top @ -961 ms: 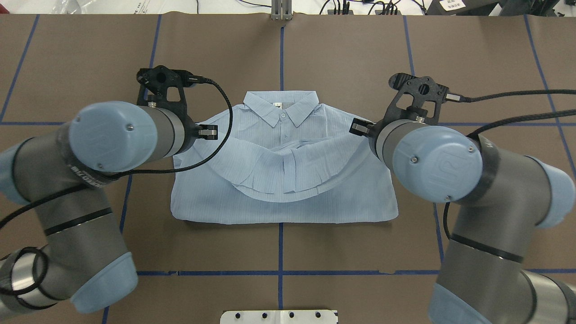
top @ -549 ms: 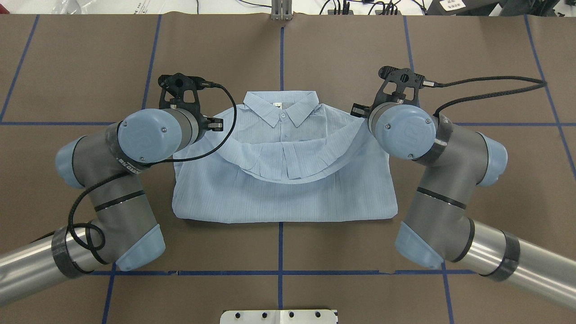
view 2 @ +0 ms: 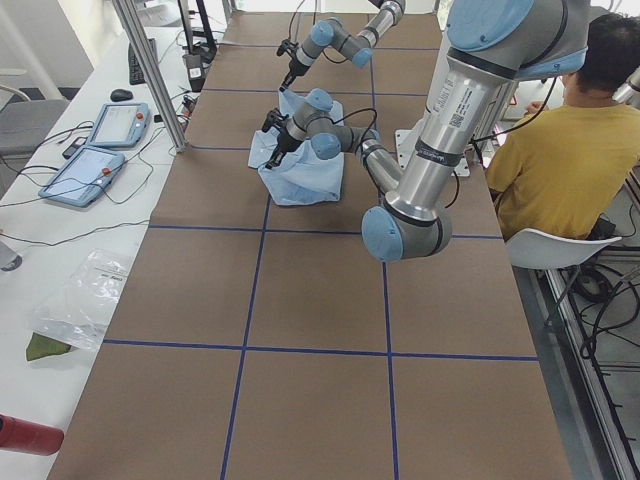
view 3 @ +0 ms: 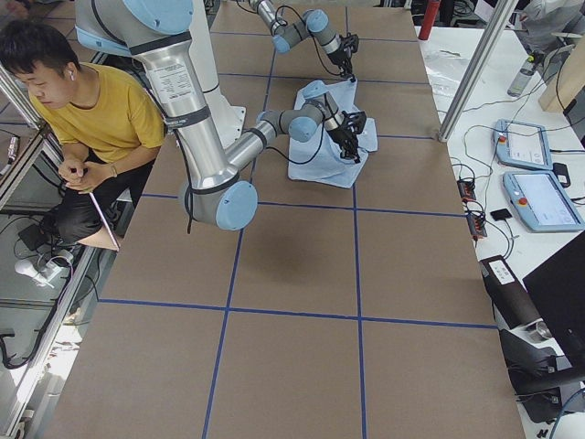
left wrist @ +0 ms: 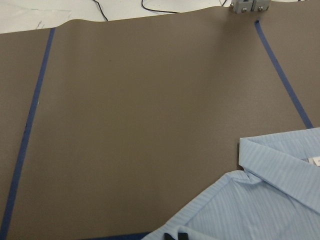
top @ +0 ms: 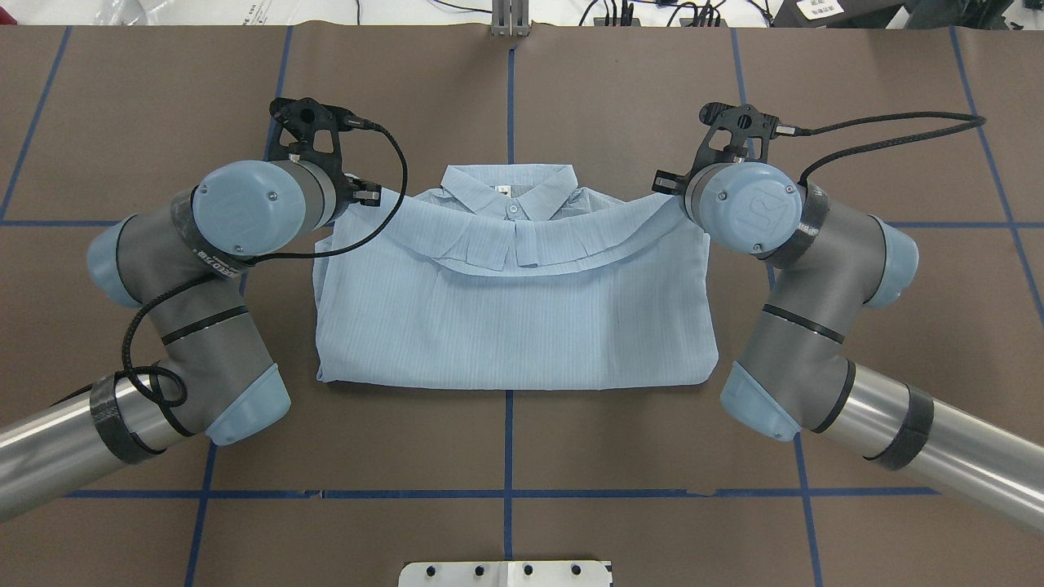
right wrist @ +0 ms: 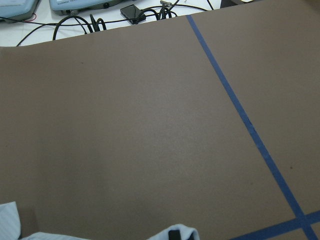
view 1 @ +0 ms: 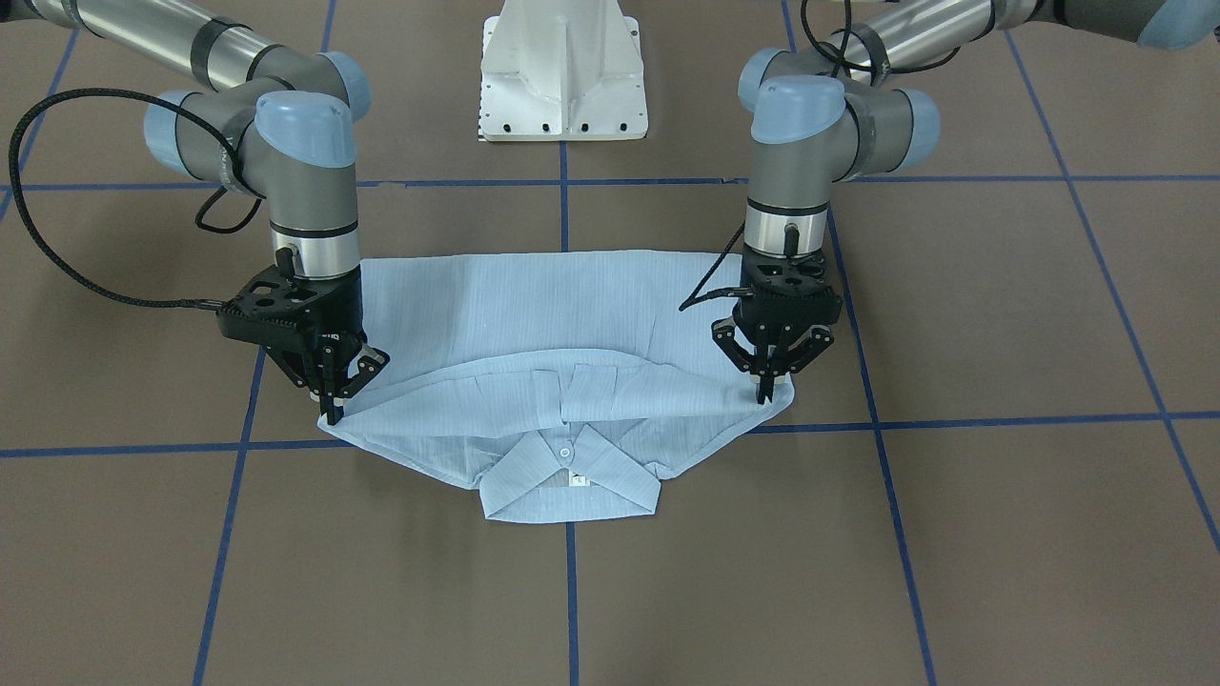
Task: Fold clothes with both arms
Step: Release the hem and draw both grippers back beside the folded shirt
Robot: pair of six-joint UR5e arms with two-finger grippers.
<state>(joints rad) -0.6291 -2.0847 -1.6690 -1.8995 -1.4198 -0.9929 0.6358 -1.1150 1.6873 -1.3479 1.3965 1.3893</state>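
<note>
Needing a level hem (top: 489, 262) just near of collar (top: 481, 196); both jaws pinch shirt (top: 514, 326) corners; release together.

**Brown worktop, one shirt at its middle**

The worktop (top: 163, 98) has a brown surface, and blue tape lines (top: 508, 456) mark it into a grid of large squares. A light-blue striped shirt (top: 514, 326) lies across the centre line, midway between the left and right edges. Its collar (top: 510, 191) points toward the far edge. The lower part is doubled up over the body, with the hem curving just under the collar. The fold runs straight, parallel to the near edge. A white pedestal base (view 1: 562, 67) stands at the middle of the near edge.
</note>
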